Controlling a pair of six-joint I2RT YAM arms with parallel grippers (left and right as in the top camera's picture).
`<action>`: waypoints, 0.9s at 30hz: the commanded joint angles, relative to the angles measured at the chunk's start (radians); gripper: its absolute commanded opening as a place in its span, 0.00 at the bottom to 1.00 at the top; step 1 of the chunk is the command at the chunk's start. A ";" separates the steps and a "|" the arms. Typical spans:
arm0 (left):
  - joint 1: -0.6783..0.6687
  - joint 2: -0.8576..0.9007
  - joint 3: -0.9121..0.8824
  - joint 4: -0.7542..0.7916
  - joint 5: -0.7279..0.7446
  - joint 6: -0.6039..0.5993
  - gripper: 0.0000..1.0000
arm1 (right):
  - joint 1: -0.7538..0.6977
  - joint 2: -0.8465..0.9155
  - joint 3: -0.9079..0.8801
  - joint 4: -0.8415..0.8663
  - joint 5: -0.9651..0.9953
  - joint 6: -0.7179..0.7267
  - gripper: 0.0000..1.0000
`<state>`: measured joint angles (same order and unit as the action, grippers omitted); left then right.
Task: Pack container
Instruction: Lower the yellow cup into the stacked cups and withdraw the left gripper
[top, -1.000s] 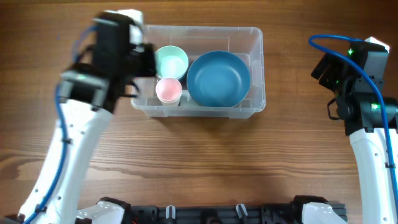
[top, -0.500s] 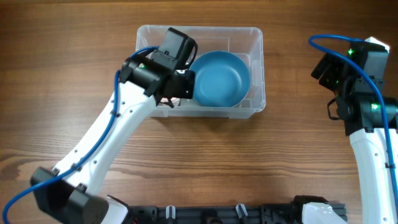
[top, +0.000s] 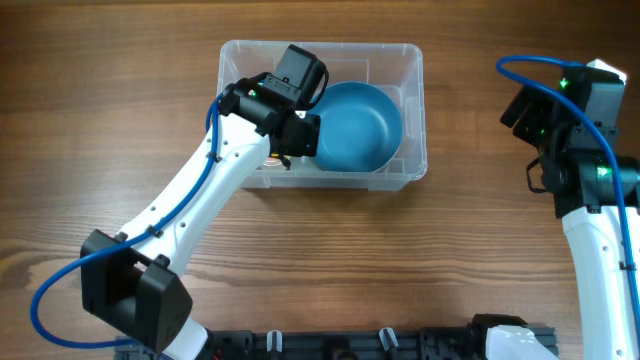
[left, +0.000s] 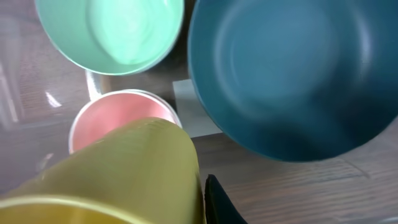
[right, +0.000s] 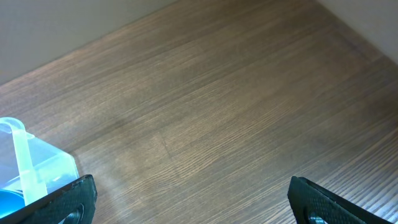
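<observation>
The container (top: 414, 100) is a large clear tub at the back middle of the table. It holds a big blue bowl (top: 358, 125), which also shows in the left wrist view (left: 292, 74). Beside that bowl are a mint bowl (left: 112, 31) and a pink cup (left: 115, 121). My left gripper (top: 292, 138) hangs over the tub's left half. It is shut on a yellow-green cup (left: 124, 174), held just above the pink cup, with one black finger (left: 214, 202) pressed against its side. My right gripper (right: 193, 205) is open and empty over bare table, right of the tub.
The left arm (top: 200, 210) crosses the table diagonally from the front left to the tub. The right arm (top: 590, 200) stands at the right edge. A corner of the tub (right: 25, 162) shows in the right wrist view. The table is wood.
My left arm has swung from the tub's left side to over its left half. It now covers the mint bowl and pink cup from overhead. The right arm has not moved.
</observation>
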<state>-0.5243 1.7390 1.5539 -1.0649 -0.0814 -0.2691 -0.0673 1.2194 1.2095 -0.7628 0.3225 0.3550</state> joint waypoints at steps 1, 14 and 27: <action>0.015 0.003 0.002 -0.003 -0.070 -0.008 0.11 | -0.002 0.001 0.007 0.002 0.013 0.012 0.99; 0.114 -0.032 0.018 0.008 -0.077 -0.010 0.68 | -0.002 0.001 0.007 0.002 0.013 0.012 1.00; 0.619 -0.188 0.030 0.028 -0.077 -0.061 1.00 | -0.002 0.001 0.007 0.002 0.014 0.012 1.00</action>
<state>0.0349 1.5593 1.5719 -1.0336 -0.1528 -0.3206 -0.0673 1.2194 1.2095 -0.7628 0.3225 0.3550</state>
